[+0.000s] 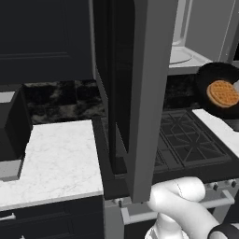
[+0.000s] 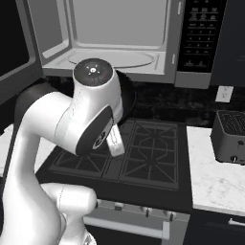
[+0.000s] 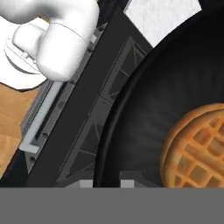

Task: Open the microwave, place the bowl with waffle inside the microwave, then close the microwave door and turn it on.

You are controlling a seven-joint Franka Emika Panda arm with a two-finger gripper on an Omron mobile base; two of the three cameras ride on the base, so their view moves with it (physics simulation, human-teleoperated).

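Observation:
The black bowl (image 1: 225, 74) hangs tilted in the air above the back of the stove, just below the microwave (image 2: 119, 33). The golden waffle (image 1: 222, 93) lies inside it. In the hand view the bowl (image 3: 144, 127) and the waffle (image 3: 197, 148) are seen close up. My gripper (image 3: 106, 184) is shut on the bowl's near rim, which runs between the two fingertips. The microwave door (image 1: 140, 93) stands swung wide open, edge-on in the left base view. Inside, the light grey cavity and its round turntable (image 2: 115, 58) are bare. In the right base view my arm hides most of the bowl.
The black gas stove (image 2: 143, 153) lies under the bowl. A dark toaster (image 2: 232, 136) stands on the white marble counter to its right. Left of the stove is more marble counter (image 1: 60, 158), with a dark appliance (image 1: 11, 130) on it. The open door juts out over the stove's left side.

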